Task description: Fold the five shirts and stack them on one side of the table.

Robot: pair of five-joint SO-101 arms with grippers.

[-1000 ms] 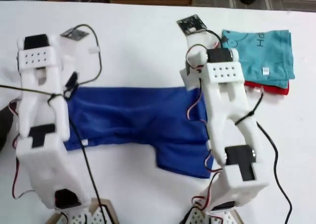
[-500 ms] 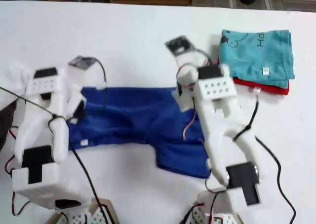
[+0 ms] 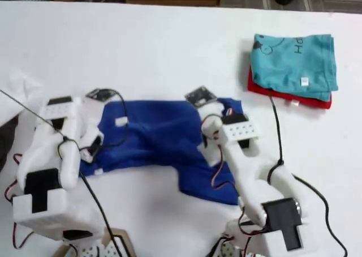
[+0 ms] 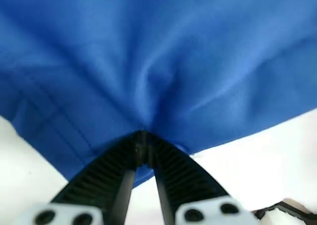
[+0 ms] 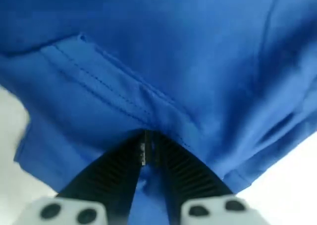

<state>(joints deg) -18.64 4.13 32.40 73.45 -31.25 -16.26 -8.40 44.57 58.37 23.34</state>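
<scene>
I have my left gripper (image 4: 142, 138) and right gripper (image 5: 146, 138) each pinched shut on the blue shirt (image 3: 155, 135), its long axis running left-right between them. The folded stack (image 3: 294, 64), teal over red, lies far right.

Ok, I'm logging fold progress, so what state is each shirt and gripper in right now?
blue shirt: spread out, rumpled, not yet folded
teal shirt: folded, lying on top of the red shirt
red shirt: under the teal shirt, edge showing
left gripper: shut on the blue shirt
right gripper: shut on the blue shirt
</scene>
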